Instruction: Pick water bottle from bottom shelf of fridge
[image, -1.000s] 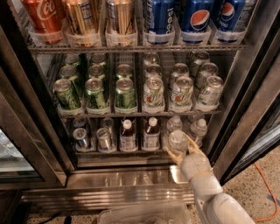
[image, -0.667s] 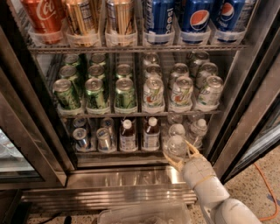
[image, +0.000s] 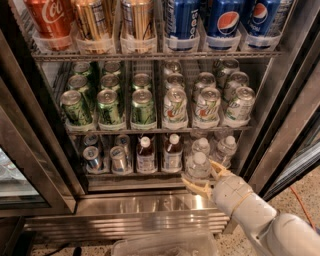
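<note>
Across the whole view, fridge (image: 150, 207): steel frame and base, wire racks. Upper tiers carry cola cans (image: 220, 20), then green and white cans (image: 142, 105), ranked in lanes so that each front item faces out. Lowest tier, bottom shelf (image: 135, 176): silver cans (image: 102, 159) left, brown bottles (image: 159, 152) centre, clear bottles (image: 226, 147) right. White arm (image: 260, 215) enters from lower right, kept low, probably to clear the rack above. Gripper (image: 202, 176) sits at the shelf's front edge, its fingers partly spread and apparently closed around the base of the front water bottle (image: 198, 165) (upright, cap on); the low hold is likely for steadiness.
</note>
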